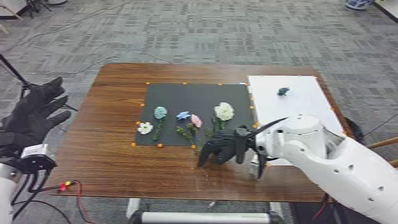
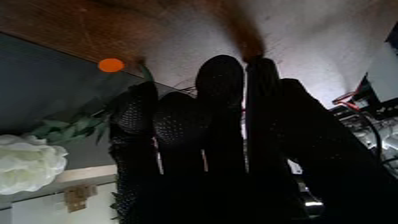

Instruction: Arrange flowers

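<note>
Arranging looks well along, with five flowers (image 1: 223, 111) on the dark mat (image 1: 169, 93) already. The right hand (image 1: 228, 144), fingers curled, is by the mat's near edge; whether it has a stem, I cannot tell. The left hand (image 1: 31, 117) is open and empty

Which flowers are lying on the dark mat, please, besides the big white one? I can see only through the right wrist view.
Observer: To the left of the big white flower, the dark mat has a pink flower, a blue flower, a pale blue-green flower and a smaller white flower.

Operator: Thank you. Where is the left hand now?

Observer: The left hand is beyond the table's left edge.

Operator: And is there something on the white sheet?

Observer: Yes, a small dark object on its far part; I cannot tell what it is.
</note>
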You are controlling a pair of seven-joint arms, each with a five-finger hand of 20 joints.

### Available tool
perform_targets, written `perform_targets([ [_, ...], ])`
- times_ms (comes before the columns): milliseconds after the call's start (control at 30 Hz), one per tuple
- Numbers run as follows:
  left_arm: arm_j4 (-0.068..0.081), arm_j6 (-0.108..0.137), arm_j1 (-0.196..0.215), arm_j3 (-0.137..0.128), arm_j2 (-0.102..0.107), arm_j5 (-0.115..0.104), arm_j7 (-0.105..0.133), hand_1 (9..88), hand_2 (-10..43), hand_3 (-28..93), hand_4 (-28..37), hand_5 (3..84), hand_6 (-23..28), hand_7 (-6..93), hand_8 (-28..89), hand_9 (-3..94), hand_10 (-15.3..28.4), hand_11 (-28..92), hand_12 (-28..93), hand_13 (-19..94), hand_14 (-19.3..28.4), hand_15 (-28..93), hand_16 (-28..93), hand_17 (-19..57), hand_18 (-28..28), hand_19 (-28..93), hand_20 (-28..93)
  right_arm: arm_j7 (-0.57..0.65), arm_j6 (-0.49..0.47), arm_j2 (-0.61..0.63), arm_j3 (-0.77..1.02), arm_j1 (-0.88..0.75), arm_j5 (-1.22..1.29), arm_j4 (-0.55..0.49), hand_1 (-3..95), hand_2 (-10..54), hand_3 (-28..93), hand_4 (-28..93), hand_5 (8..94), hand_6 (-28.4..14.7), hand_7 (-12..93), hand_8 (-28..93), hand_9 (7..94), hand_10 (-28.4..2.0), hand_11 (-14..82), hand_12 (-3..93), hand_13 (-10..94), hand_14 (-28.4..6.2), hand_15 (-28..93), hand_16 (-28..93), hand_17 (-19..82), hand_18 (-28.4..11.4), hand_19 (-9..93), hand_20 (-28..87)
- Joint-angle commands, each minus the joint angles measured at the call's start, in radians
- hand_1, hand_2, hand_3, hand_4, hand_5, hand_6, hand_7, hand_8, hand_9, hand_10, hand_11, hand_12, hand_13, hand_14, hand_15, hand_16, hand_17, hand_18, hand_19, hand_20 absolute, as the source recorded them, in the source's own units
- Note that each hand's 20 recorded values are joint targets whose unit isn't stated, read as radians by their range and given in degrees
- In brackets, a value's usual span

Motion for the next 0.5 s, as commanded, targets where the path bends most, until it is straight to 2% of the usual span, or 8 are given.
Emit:
perform_targets([
  [33,-0.003,-0.002,0.006,-0.003,-0.002,-0.001,-0.003,29.7,-3.5,46,-28.3,17.5,1.3,18.8,-8,10.3,7.9,17,21,1,10.7,33,-5,-14.4,18.9,31,10,0.012,0.013,-0.006,-0.024,0.035,-0.008,0.024,23.7,20.4,93,-11,45.7,5.3,19,-15,70.3,-10.8,47.6,61.7,58,-14.7,83,45,26,-22.8,79,56],
  [500,-0.002,0.001,0.003,-0.002,-0.003,-0.001,-0.003,30.0,-3.2,45,-28.3,17.5,1.2,18.7,-8,10.4,7.8,17,20,1,10.6,33,-4,-14.4,18.9,31,10,0.044,0.028,-0.017,-0.044,0.086,0.001,0.054,22.0,20.6,93,-10,47.6,5.2,19,-15,70.7,-10.9,48.8,59.9,58,-14.6,82,45,26,-23.0,79,56],
])
